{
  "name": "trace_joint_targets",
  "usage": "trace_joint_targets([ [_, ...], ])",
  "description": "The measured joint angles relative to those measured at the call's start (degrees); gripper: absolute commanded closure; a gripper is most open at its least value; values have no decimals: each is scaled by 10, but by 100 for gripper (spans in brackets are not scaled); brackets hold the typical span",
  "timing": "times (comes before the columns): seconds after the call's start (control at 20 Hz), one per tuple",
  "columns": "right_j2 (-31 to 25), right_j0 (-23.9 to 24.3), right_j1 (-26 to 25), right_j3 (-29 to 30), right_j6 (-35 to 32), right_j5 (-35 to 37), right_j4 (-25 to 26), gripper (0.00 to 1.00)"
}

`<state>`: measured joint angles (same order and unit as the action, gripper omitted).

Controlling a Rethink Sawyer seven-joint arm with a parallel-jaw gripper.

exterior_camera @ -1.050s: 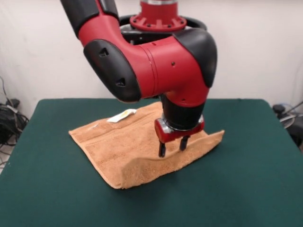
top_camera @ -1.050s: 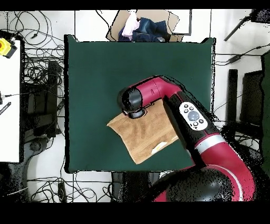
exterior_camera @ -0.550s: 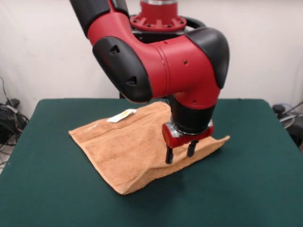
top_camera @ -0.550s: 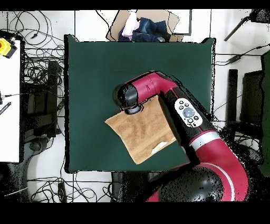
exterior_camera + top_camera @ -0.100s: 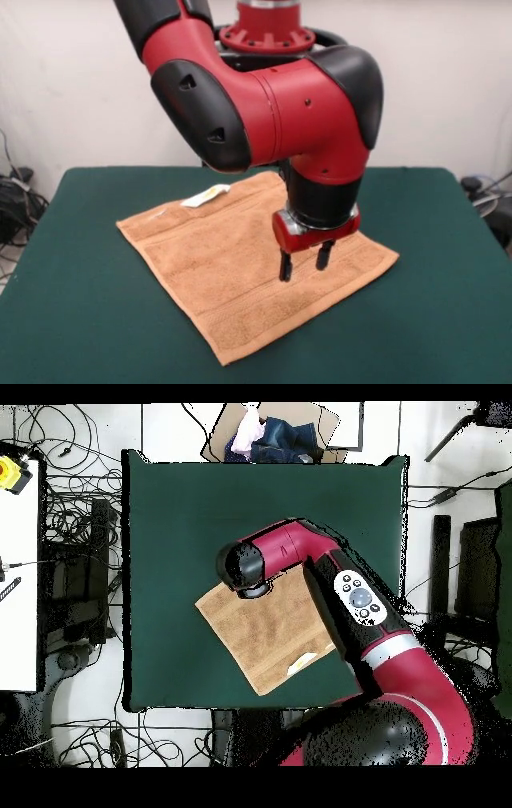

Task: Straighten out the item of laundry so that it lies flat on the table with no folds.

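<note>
Green felt covers the tabletop [image 5: 448, 320], and from my station I see the towel [image 5: 224, 272] spread on it as a tilted rectangle, one corner pointing toward the front camera and another off to that camera's right. It lies flat, with no fold that I can make out, and its woven band runs close to the front-right edge. Its white tag [image 5: 205, 196] sticks out at the far edge, on the left in the front view. My hand [image 5: 302, 266] hangs upright over the towel's right part, its two dark fingers [image 5: 285, 266] parted and holding nothing; their tips sit just above the cloth or barely on it, I cannot tell which. From overhead, the arm [image 5: 350, 599] reaches across the towel and its black wrist covers the hand. Cables [image 5: 75, 554] litter the floor beside the tabletop.
</note>
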<state>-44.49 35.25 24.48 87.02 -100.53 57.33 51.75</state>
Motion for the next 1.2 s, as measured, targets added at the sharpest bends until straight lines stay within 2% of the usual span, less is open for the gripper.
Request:
trace_joint_targets([
  [0.4,0,8,-10,-3,4,-38,0,0],
  [0.6,-1,26,-31,-14,34,-43,-1,0],
  [0.75,-4,59,-66,-30,86,-58,1,0],
  [0.9,-21,97,-92,-34,146,-71,-23,0],
  [1.0,-26,111,-102,-35,177,-68,-41,0],
  [1.2,-26,112,-108,-45,196,-56,-57,0],
])
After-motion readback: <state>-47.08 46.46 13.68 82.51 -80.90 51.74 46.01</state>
